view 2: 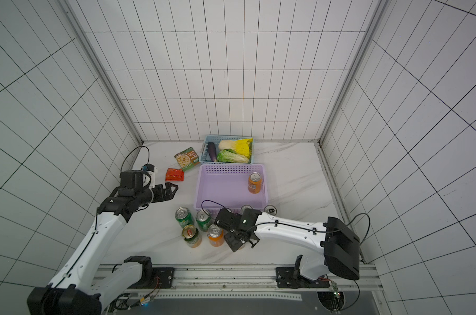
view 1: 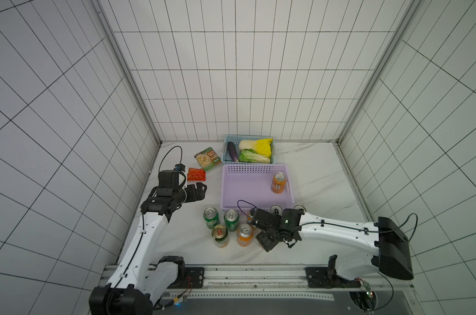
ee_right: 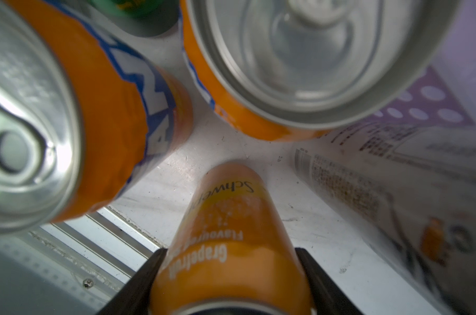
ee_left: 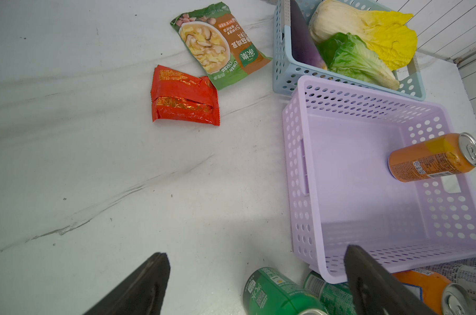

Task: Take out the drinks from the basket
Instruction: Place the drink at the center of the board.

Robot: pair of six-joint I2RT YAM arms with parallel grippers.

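In the right wrist view the right gripper (ee_right: 230,253) opens its jaws at both flanks of an upright grapefruit can (ee_right: 231,212), whose base is at the table (view 1: 326,177). We judge it is setting this drink into the gap between its neighbours, letting go now that it stands. The left gripper (ee_left: 256,252) hangs empty with jaws wide at the left of both top views, clear of the right arm's work.

The lilac basket (view 1: 254,167) sits mid-frame. One orange can (view 1: 279,183) stands at its right side, the only drink left inside.

We count nine cans, eight on the table below the basket and one in it. Four are orange, two are green cans (view 1: 211,216), one is a dark green can (view 1: 220,236) with a red-gold top, and two are silver-white cans (view 1: 275,209) showing mostly their tops. Left of the baskets lie two snack packets (view 1: 208,159). Above, one blue basket (ee_left: 281,68) holds one aubergine and two leafy cabbages.
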